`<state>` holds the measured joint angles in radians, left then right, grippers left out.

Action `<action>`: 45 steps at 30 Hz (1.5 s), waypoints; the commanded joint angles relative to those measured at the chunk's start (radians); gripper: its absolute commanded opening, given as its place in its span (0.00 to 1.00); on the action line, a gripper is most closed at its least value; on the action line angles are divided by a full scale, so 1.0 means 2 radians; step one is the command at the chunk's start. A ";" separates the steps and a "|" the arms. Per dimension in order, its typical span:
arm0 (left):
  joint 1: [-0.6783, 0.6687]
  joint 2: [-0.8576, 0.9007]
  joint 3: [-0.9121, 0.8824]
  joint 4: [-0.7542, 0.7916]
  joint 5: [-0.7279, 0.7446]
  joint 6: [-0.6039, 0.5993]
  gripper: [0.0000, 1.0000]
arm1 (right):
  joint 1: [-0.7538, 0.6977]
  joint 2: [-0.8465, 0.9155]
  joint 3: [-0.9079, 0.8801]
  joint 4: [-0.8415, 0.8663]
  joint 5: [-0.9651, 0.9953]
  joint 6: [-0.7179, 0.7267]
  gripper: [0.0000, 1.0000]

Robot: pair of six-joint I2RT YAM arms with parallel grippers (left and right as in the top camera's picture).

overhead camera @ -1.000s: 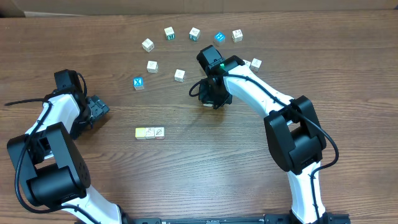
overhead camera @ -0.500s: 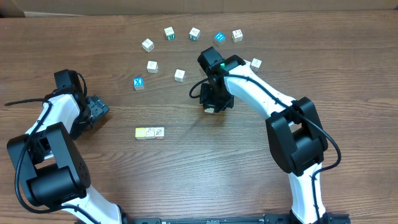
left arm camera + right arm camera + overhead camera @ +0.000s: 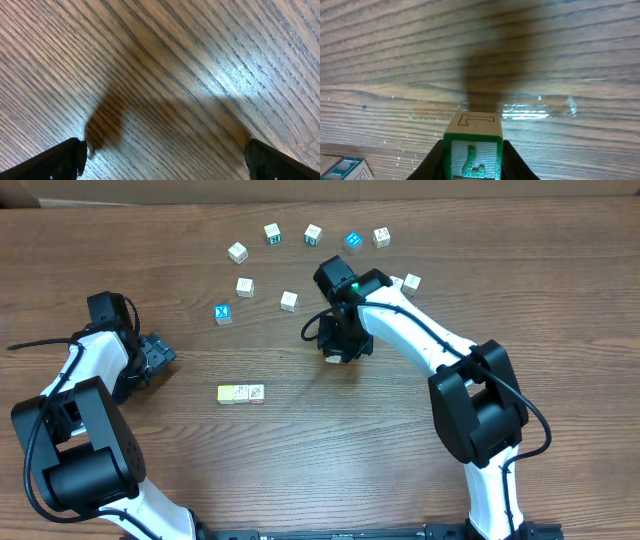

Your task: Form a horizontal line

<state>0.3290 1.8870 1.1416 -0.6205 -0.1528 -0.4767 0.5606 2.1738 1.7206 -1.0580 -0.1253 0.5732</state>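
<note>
My right gripper (image 3: 338, 352) is shut on a wooden letter block with a green L face (image 3: 472, 150) and holds it above the table near the middle. Three blocks (image 3: 241, 393) lie side by side in a short row on the table, left of and below the right gripper. Several loose letter blocks, among them a blue one (image 3: 223, 313) and a white one (image 3: 289, 301), lie scattered at the back. My left gripper (image 3: 160, 355) is open and empty at the left, over bare wood (image 3: 165, 100).
More blocks (image 3: 312, 234) form an arc near the table's far edge. Two blocks lie just behind the right arm. A block corner (image 3: 342, 167) shows at the lower left of the right wrist view.
My right gripper with the L block has shifted slightly, staying near the table's middle. The left arm has not moved.
</note>
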 commanded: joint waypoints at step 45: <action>-0.001 0.009 -0.003 -0.003 -0.003 -0.001 1.00 | 0.090 -0.018 -0.016 0.006 0.063 0.024 0.12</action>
<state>0.3290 1.8870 1.1416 -0.6205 -0.1528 -0.4763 0.7246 2.1738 1.6939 -1.0473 -0.0109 0.5884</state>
